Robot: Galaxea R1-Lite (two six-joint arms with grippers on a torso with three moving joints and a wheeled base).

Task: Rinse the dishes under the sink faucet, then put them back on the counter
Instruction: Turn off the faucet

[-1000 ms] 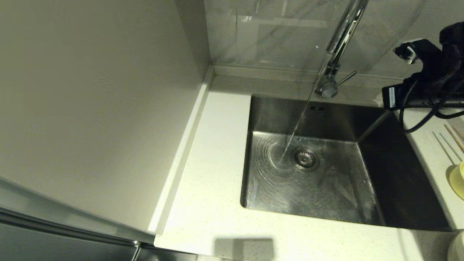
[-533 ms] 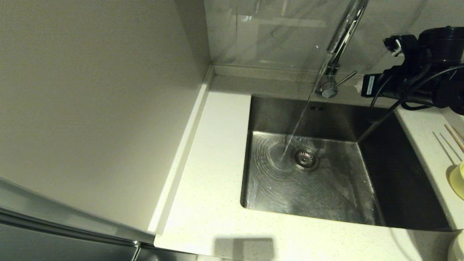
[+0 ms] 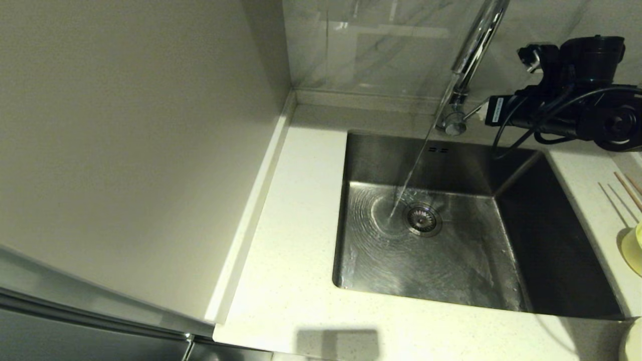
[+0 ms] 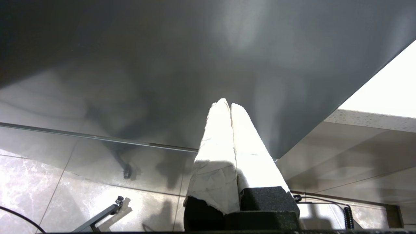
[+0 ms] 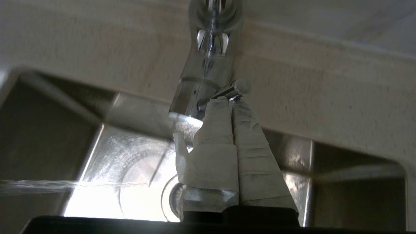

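Water runs from the chrome sink faucet [image 3: 474,45] into the steel sink [image 3: 451,260], landing beside the drain strainer [image 3: 423,219]. My right gripper [image 3: 487,111] hangs over the sink's back right corner, shut, its taped fingertips [image 5: 224,105] touching the end of the thin side lever [image 5: 239,87]; nothing sits between them. The pale yellow-green bowl [image 3: 634,248] and the two chopsticks [image 3: 629,190] lie on the counter [image 3: 291,250] at the right edge. A cream-white rim, likely the plate [image 3: 633,343], shows in the bottom right corner. My left gripper [image 4: 227,103] is parked low, shut and empty.
A tall pale cabinet side [image 3: 125,150] stands along the counter's left. The grey marbled wall [image 3: 381,45] rises behind the faucet. The left wrist view shows a dark cabinet front [image 4: 162,65] and the tiled floor [image 4: 48,195].
My right arm has swung left from the right counter side until its shut fingertips reach the faucet lever. The water keeps running; the dishes have not moved.
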